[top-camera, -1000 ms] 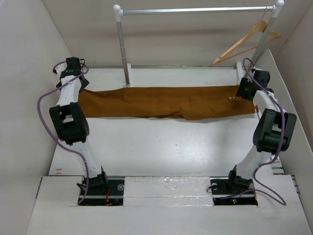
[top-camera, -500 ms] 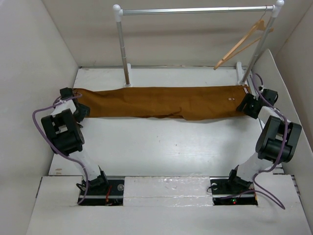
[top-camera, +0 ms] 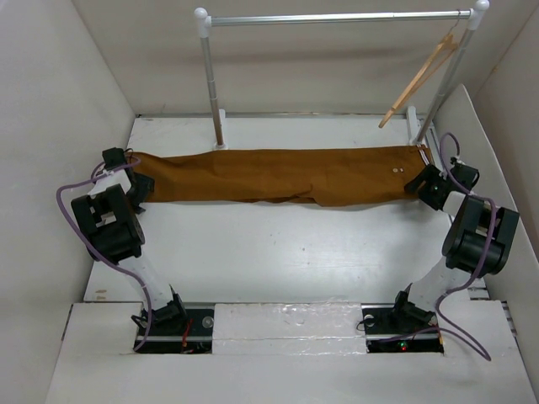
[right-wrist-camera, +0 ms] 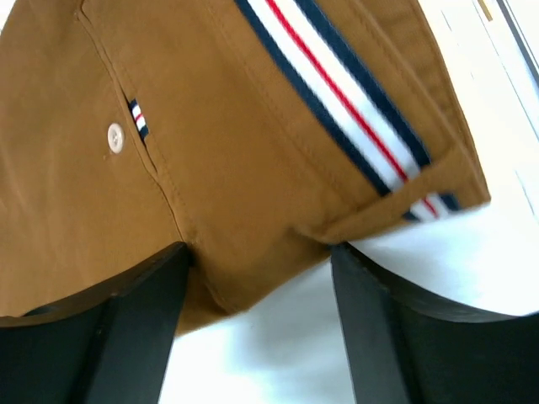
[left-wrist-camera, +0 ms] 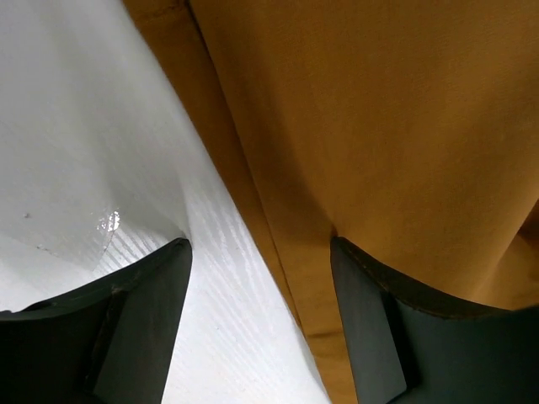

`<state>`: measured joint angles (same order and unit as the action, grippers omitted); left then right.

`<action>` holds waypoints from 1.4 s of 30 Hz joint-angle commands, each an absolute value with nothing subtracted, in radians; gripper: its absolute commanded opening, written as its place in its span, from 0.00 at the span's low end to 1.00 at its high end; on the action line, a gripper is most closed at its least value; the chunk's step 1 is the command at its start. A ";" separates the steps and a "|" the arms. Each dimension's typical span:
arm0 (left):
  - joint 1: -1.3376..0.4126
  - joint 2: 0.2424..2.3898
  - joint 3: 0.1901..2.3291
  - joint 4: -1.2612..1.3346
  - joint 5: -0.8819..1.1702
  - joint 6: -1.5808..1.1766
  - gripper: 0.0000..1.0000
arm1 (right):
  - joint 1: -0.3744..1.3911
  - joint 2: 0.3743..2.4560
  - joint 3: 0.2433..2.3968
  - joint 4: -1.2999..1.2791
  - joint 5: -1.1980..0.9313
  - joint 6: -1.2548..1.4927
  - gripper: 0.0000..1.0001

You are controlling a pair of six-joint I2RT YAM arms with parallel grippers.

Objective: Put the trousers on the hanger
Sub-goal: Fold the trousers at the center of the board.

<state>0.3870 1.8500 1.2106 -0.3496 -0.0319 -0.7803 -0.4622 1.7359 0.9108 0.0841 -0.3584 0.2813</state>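
Left arm (top-camera: 109, 223) folded lower beside trousers (top-camera: 278, 175).

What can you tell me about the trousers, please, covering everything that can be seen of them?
The trousers are rust-brown woven-looking cloth, lying flat and stretched lengthwise across the far half of the table, legs toward the left arm, waist toward the right. The waist end shows a navy, white and red striped band and a pale button by a pocket slit. The left tool and right tool stand open over the two ends; neither grips the cloth.
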 commanded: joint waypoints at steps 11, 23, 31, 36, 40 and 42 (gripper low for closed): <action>0.385 1.901 1.229 -0.356 -0.044 -0.764 0.57 | -0.534 1.548 0.799 0.089 -0.359 0.227 0.74; 0.385 1.916 1.249 -0.354 -0.049 -0.750 0.52 | -0.539 1.721 0.843 0.178 -0.399 0.253 0.73; 0.385 1.933 1.262 -0.351 -0.051 -0.750 0.27 | -0.460 1.822 0.948 0.141 -0.373 0.357 0.62; 0.385 1.960 1.307 -0.371 -0.055 -0.746 0.00 | -0.440 1.848 0.996 0.106 -0.348 0.382 0.16; 0.385 1.968 1.319 -0.383 -0.078 -0.726 0.00 | -0.440 1.810 0.973 0.092 -0.318 0.364 0.00; 0.385 1.959 1.318 -0.397 -0.107 -0.721 0.00 | -0.451 1.761 0.956 0.081 -0.298 0.333 0.00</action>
<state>0.3855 1.9381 1.3094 -0.3569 -0.0429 -0.7456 -0.4664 1.8149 0.9550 0.0814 -0.3489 0.3656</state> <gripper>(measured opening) 0.014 0.053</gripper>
